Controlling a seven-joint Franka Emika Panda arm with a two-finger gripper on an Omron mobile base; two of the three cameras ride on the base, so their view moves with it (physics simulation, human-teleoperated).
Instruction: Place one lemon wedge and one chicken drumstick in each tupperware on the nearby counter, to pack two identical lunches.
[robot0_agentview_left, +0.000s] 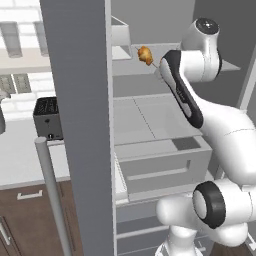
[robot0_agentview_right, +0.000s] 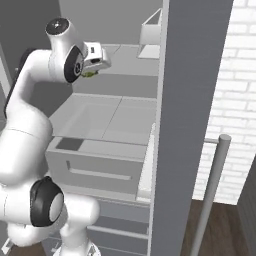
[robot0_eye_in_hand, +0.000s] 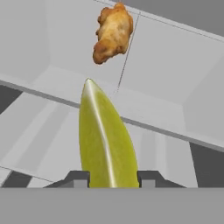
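Note:
In the hand view a yellow-green lemon wedge (robot0_eye_in_hand: 107, 140) stands between my two dark fingertips, and my gripper (robot0_eye_in_hand: 111, 177) is shut on it. The wedge's green edge also peeks out under the white hand (robot0_agentview_right: 90, 74) in the right base view. A golden-brown chicken drumstick (robot0_eye_in_hand: 113, 34) lies on the grey fridge shelf beyond the wedge, apart from it. In the left base view the chicken drumstick (robot0_agentview_left: 145, 55) sits on the upper shelf just left of my forearm. The off-white counter (robot0_agentview_left: 20, 160) lies to the left. The tupperware is out of view.
My arm reaches into an open fridge. Its tall grey door (robot0_agentview_left: 80, 125) with a bar handle (robot0_agentview_left: 50, 190) stands between the fridge and the counter. A black toaster (robot0_agentview_left: 48, 117) sits on the counter. A pulled-out grey drawer (robot0_agentview_left: 165, 165) lies below the shelves.

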